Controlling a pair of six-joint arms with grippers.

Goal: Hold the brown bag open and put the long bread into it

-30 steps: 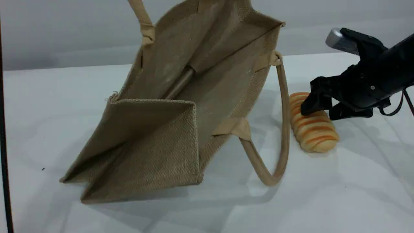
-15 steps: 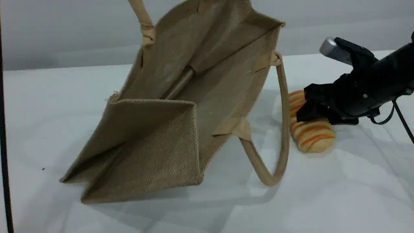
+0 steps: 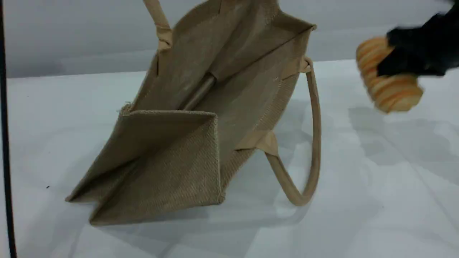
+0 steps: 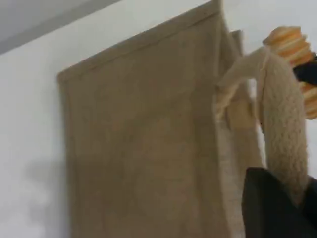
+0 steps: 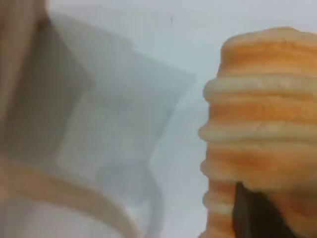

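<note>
The brown bag lies tilted on the white table with its mouth gaping up and to the right. Its upper handle runs out of the top edge of the scene view. In the left wrist view that beige handle passes between the dark fingers of my left gripper, which is shut on it and holds the bag's side up. My right gripper, blurred, is shut on the long bread, which hangs in the air right of the bag's mouth. The right wrist view shows the bread close up above one fingertip.
The bag's lower handle loops down onto the table on the bag's right side. A grey wall stands behind the table. A dark vertical strip runs along the left edge of the scene view.
My right gripper closed on the long bread where it lay on the table and lifted it up and to the right. The bag and its handles have not moved.
</note>
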